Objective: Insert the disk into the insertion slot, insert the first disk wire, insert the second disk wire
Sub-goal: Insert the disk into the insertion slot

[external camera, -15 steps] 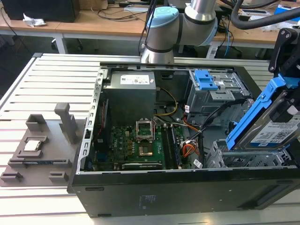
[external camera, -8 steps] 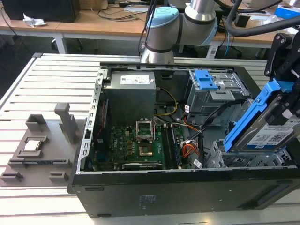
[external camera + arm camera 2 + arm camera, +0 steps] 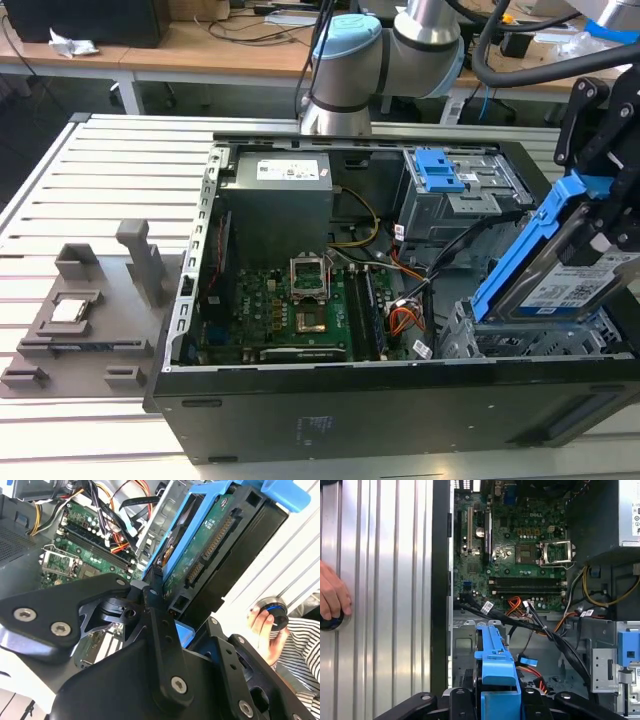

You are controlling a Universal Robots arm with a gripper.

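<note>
The disk [image 3: 565,285], silver with a white label in a bright blue carrier, hangs tilted over the case's front corner at the exterior view's right. My gripper [image 3: 603,232] is shut on it. Its lower edge sits just above the insertion slot [image 3: 470,342], a low grey perforated cage. In the second wrist view my gripper [image 3: 185,615] clamps the disk [image 3: 200,555], whose green circuit side faces the camera. In the first wrist view the blue carrier [image 3: 495,667] points toward the cage [image 3: 465,640]. The first disk wire's blue plug [image 3: 527,661] lies beside it. The second disk wire [image 3: 405,320] lies by the motherboard.
A taller grey cage with a blue latch [image 3: 440,170] stands behind the slot. Black cables [image 3: 545,630] cross the bay. The motherboard [image 3: 280,310] and power supply [image 3: 275,200] occupy the case. A person's hand [image 3: 330,600] rests on the ribbed table. Grey fixtures [image 3: 80,310] sit outside the case.
</note>
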